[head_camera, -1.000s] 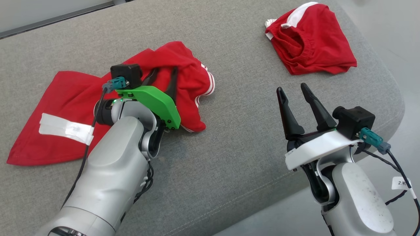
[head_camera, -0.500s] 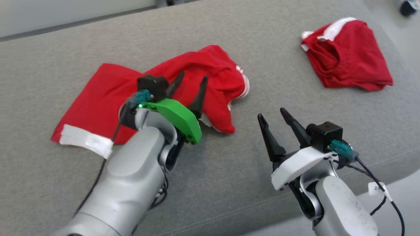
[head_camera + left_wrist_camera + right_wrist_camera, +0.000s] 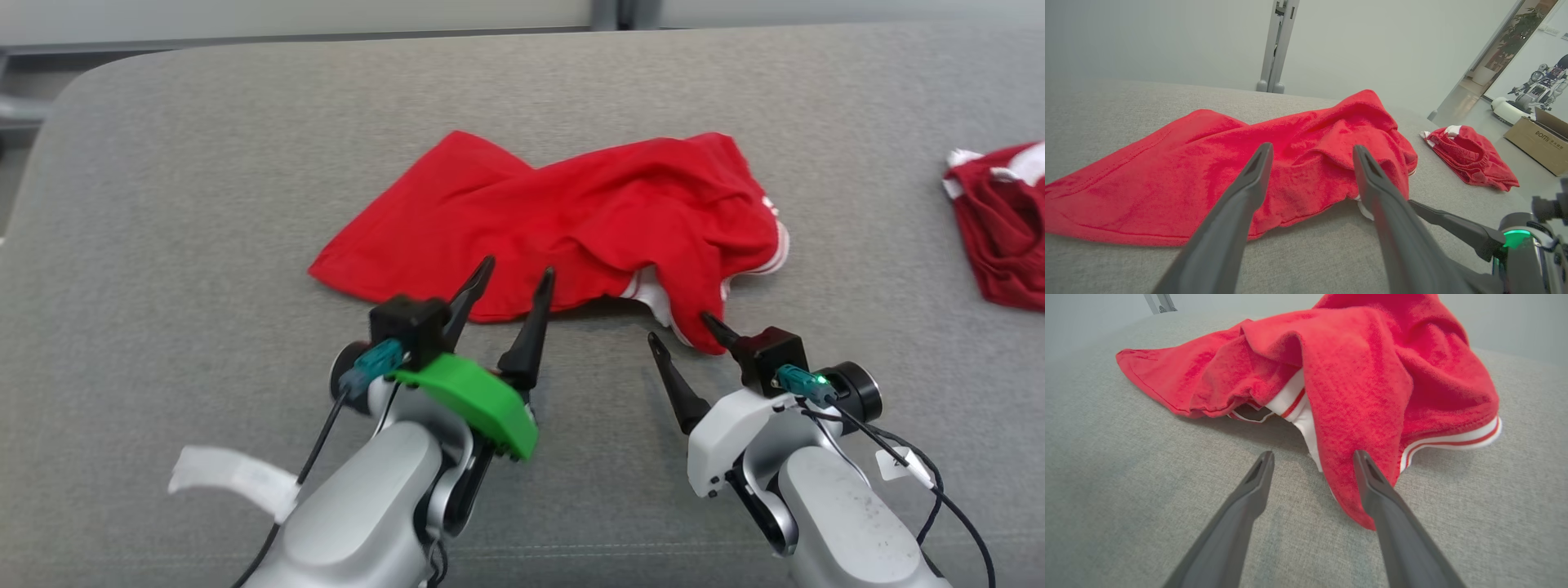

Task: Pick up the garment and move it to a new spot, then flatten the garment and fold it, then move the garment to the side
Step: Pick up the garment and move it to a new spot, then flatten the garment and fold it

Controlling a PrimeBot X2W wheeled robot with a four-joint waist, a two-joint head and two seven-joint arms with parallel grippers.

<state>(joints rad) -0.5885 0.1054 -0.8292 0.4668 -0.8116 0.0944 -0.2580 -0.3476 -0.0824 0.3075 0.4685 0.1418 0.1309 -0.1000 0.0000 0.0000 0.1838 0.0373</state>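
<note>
soft red jersey garment (image 3: pixel 588 220) crumpled mid-way across the grey cushion (image 3: pixel 204 204), just beyond both grippers. probably light and limp, no stiffness, prone to drape and bunch when lifted (may drag a little on the fabric cushion). best taken at the edges: plain hem in front of the left gripper (image 3: pixel 518 267), white-striped cuff and drooping red corner by the right gripper (image 3: pixel 681 327). both grippers spread wide, holding nothing; right outer finger touching or just short of that corner, cannot tell which. second red garment (image 3: pixel 1000 245) well apart at the right. versus a second ago: whole head view shifted with the camera turned; left gripper off the cloth, back at its near edge, fingers wider; right gripper next to the garment instead of well apart.
</note>
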